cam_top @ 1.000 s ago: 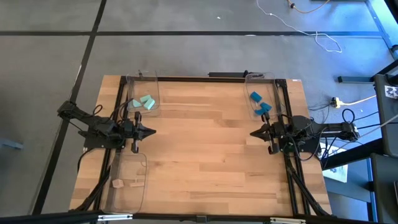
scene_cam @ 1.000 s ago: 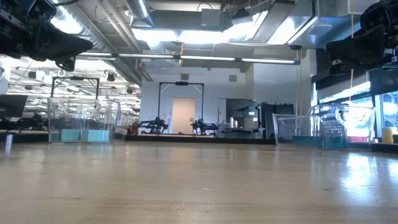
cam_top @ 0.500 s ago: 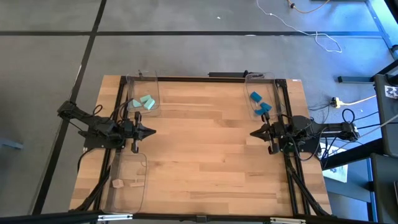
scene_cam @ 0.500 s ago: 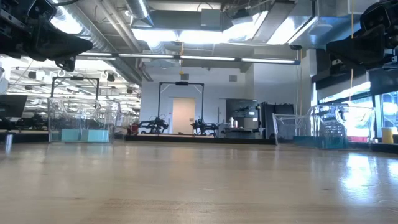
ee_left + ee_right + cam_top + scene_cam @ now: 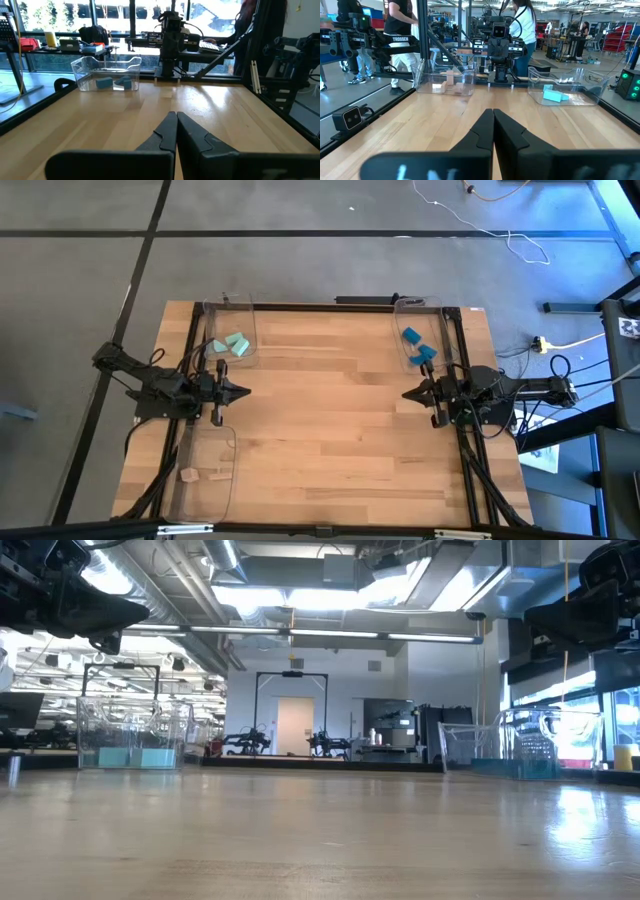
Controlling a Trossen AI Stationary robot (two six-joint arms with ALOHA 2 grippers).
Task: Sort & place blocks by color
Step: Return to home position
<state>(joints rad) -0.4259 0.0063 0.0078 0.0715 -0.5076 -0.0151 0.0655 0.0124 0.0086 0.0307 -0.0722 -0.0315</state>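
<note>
step: return to home, judged all but done; both arms tucked back at the table [image 5: 320,410] side edges, nothing carried
left gripper [image 5: 244,391]: at mid left edge, above the wood, fingers pressed together, empty, tips aimed at table middle
right gripper [image 5: 406,394]: at mid right edge, fingers pressed together too, empty, tips aimed back at the left one; the two well apart
mint-teal blocks [image 5: 237,343]: in the clear bin [image 5: 225,318] by the far-left corner, lying loose; exact count hard to tell
deep blue blocks [image 5: 411,335]: in the clear bin [image 5: 420,313] by the far-right corner, about three, at mixed angles
wood blocks [image 5: 187,475]: in the clear bin [image 5: 210,442] by the near-left corner, down toward its near end
open table: no block seen outside a bin; sort looks finished, judging by colours kept apart
key relation: every block lies off to the side of the fingers, none ahead of them. Left gripper sits between the teal bin (far side) and the wood bin (near side), near both; right gripper sits just on the near side of the blue bin
nearer arm: left for teal and wood, right for blue
long axis: blocks too small to read an axis reliably; not needed, no grasp pending
next move needs: I'd guess only settling at rest, keeping clear of the bin walls beside each wrist
risk: low; a sideways swing could nudge a bin
</note>
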